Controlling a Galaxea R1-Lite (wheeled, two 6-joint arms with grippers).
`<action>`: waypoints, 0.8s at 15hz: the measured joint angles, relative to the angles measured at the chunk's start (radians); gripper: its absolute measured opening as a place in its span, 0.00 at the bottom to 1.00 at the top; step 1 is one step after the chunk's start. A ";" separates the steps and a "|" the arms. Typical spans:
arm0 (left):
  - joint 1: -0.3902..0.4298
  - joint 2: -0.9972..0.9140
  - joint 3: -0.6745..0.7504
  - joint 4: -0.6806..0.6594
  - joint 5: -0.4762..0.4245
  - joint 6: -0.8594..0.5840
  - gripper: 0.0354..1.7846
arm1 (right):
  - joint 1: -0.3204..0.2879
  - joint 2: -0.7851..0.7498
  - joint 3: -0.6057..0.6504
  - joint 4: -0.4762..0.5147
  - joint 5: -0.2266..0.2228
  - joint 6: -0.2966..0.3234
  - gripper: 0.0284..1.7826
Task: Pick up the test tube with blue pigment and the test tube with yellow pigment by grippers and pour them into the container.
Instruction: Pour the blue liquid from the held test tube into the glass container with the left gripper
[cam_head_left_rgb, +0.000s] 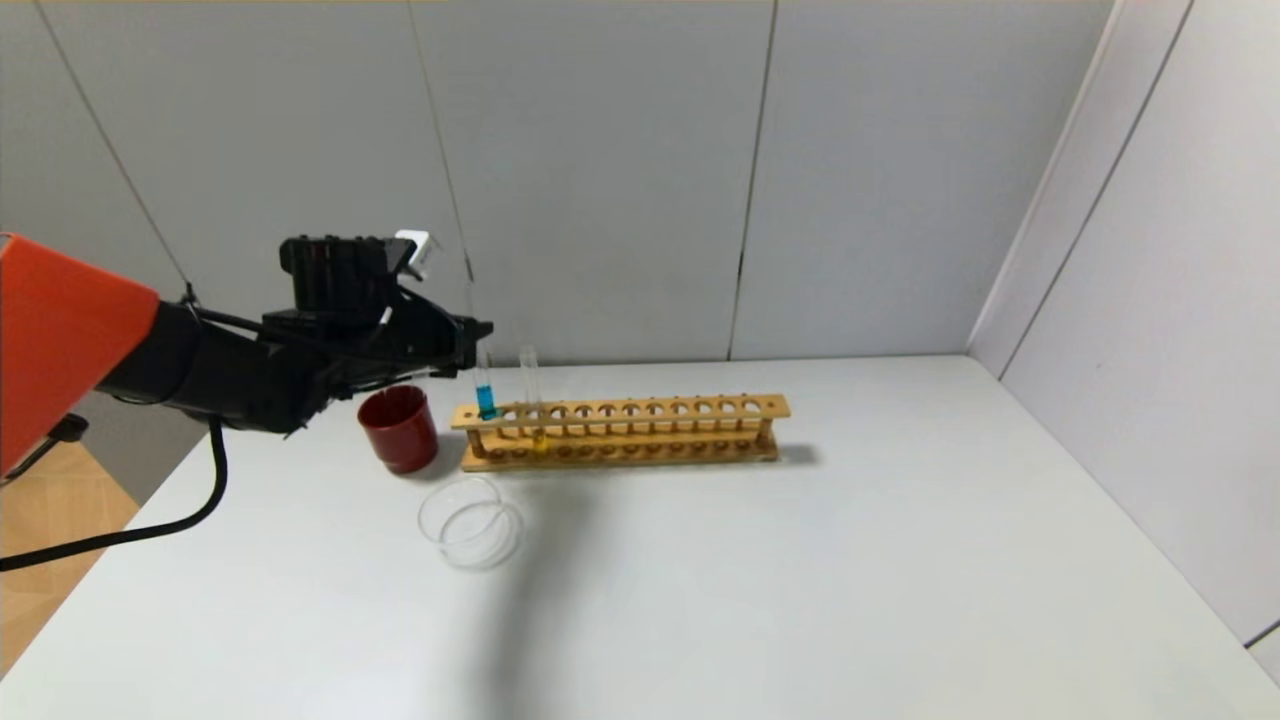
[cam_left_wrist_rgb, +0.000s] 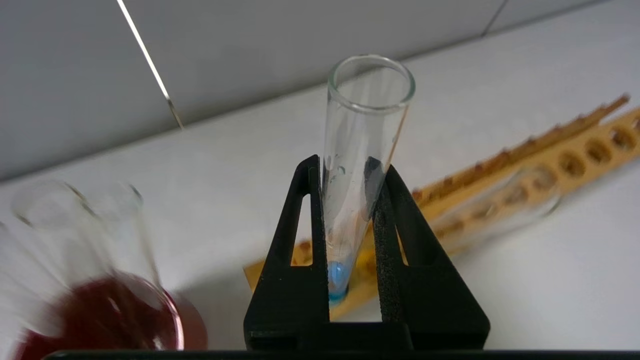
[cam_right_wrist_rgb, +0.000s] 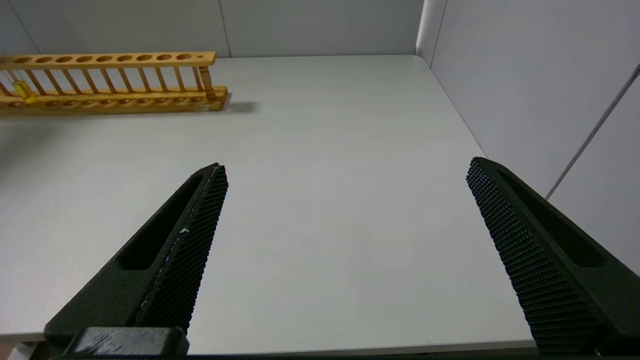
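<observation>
My left gripper is shut on the test tube with blue pigment, gripping its upper part. The tube is upright, with its blue end level with the top rail at the left end of the wooden rack. In the left wrist view the tube sits between the black jaws of the left gripper. The test tube with yellow pigment stands in the rack just to its right. The clear glass container lies on the table in front of the rack's left end. My right gripper is open and empty, well above the table.
A dark red cup stands left of the rack, just below my left hand, and it shows in the left wrist view. The rack and the yellow tube show far off in the right wrist view. Grey walls close the back and right.
</observation>
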 joint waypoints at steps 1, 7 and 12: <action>0.001 -0.023 -0.063 0.058 0.009 0.002 0.16 | 0.000 0.000 0.000 0.000 0.000 0.000 0.98; 0.017 -0.218 -0.277 0.400 0.040 0.129 0.16 | 0.000 0.000 0.000 0.000 0.000 0.000 0.98; 0.082 -0.400 -0.044 0.499 0.044 0.325 0.16 | 0.000 0.000 0.000 0.000 0.000 0.000 0.98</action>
